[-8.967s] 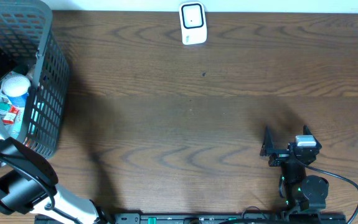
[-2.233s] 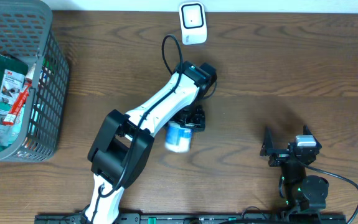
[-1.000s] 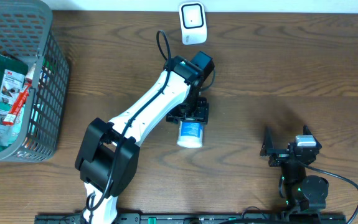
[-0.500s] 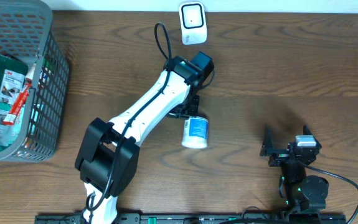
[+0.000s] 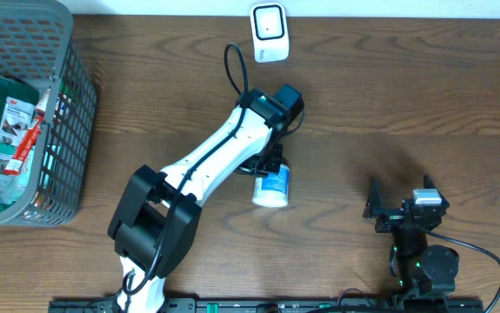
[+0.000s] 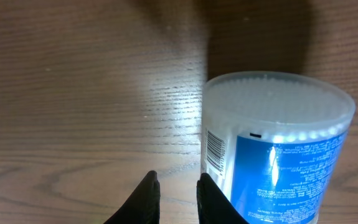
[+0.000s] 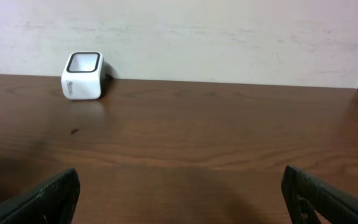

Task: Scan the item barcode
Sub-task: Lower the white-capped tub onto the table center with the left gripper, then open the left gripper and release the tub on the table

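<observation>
Fingers (image 6: 211,198) of my left gripper (image 6: 175,200) stand nearly pressed together, pinching nothing, at the bottom centre of the wrist frame; the white round plastic tub with a blue label (image 6: 278,143) lies on its side just right of them, its barcode (image 6: 213,152) nearest them, mid-frame overhead on the brown wooden table (image 5: 406,87); my right gripper (image 7: 180,186) is spread wide

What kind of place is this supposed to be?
Probably a mock shop checkout set up for robot arms: a white barcode scanner, a grey plastic basket of packaged goods, and a barcoded tub on the wooden table.
</observation>
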`<act>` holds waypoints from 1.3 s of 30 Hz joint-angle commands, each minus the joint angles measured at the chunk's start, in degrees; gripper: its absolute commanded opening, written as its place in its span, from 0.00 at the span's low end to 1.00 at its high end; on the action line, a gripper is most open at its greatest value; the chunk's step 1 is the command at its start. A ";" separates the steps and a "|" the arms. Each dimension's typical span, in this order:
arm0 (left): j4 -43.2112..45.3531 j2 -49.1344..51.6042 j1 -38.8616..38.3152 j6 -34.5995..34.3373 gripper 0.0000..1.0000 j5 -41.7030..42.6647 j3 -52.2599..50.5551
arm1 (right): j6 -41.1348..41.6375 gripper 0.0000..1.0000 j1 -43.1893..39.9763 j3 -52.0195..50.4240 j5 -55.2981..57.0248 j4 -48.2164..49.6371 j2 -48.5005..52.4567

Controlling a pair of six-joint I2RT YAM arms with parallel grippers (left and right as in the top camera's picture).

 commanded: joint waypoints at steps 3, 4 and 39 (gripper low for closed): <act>0.81 0.07 -1.49 -0.26 0.19 2.75 -0.76 | 0.59 0.99 -0.35 -0.04 0.57 -0.22 -0.24; 0.98 0.07 -1.49 -0.26 0.19 3.61 -0.76 | 0.57 0.99 -0.35 -0.04 0.57 -0.22 -0.24; 5.64 -1.51 -1.38 -0.42 0.19 -2.29 -5.77 | 0.59 0.99 -0.35 -0.04 0.57 -0.22 -0.24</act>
